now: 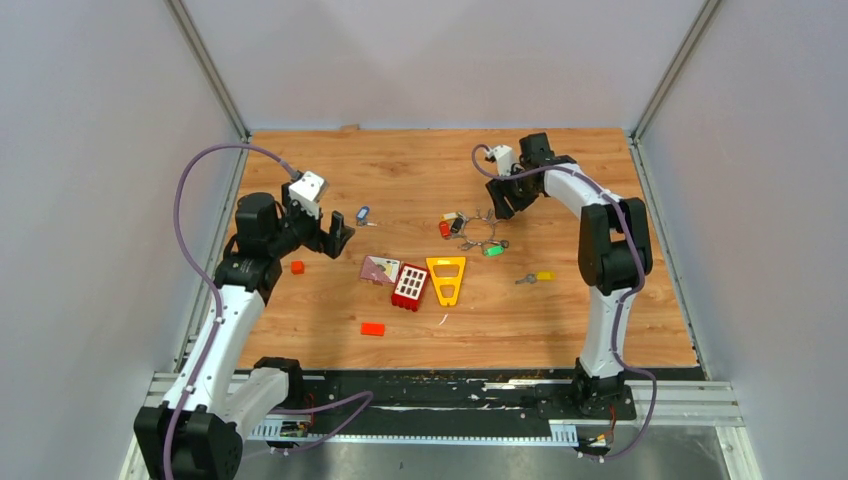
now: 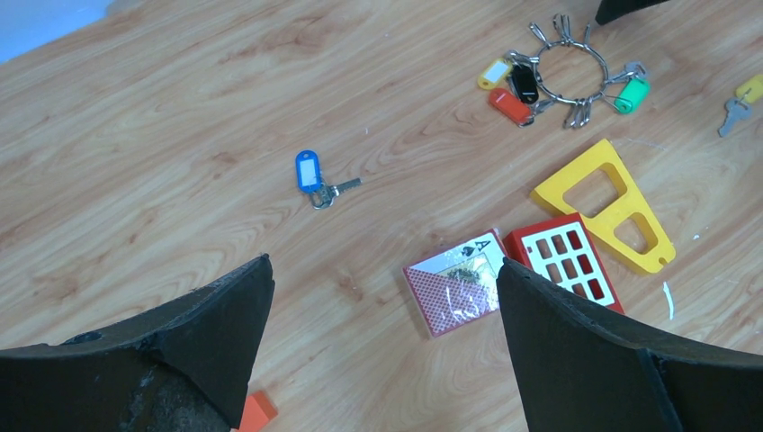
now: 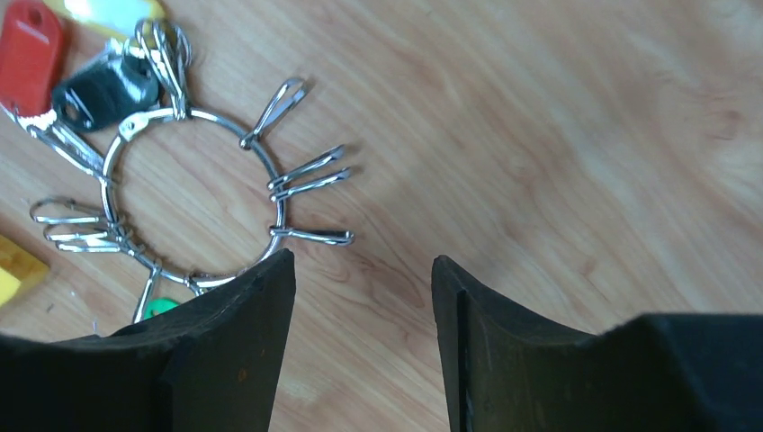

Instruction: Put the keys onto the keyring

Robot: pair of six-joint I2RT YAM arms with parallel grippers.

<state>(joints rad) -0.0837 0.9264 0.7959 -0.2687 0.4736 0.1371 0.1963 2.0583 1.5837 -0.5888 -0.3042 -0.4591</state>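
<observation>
The keyring (image 1: 480, 230) lies on the table right of centre, with red, black, yellow and green tagged keys and several empty clips on it. It also shows in the left wrist view (image 2: 571, 67) and the right wrist view (image 3: 216, 117). A loose blue-tagged key (image 1: 362, 214) (image 2: 310, 175) lies left of centre. A loose yellow-tagged key (image 1: 541, 276) (image 2: 745, 90) lies to the right. My left gripper (image 1: 338, 238) (image 2: 385, 263) is open and empty, just left of the blue key. My right gripper (image 1: 500, 205) (image 3: 362, 259) is open and empty, just beyond the ring's edge.
A yellow triangular frame (image 1: 446, 278) (image 2: 612, 207), a red block with holes (image 1: 409, 286) (image 2: 567, 270) and a pack of cards (image 1: 379, 269) (image 2: 454, 288) lie mid-table. Small orange blocks (image 1: 297, 267) (image 1: 373, 329) lie to the left and in front.
</observation>
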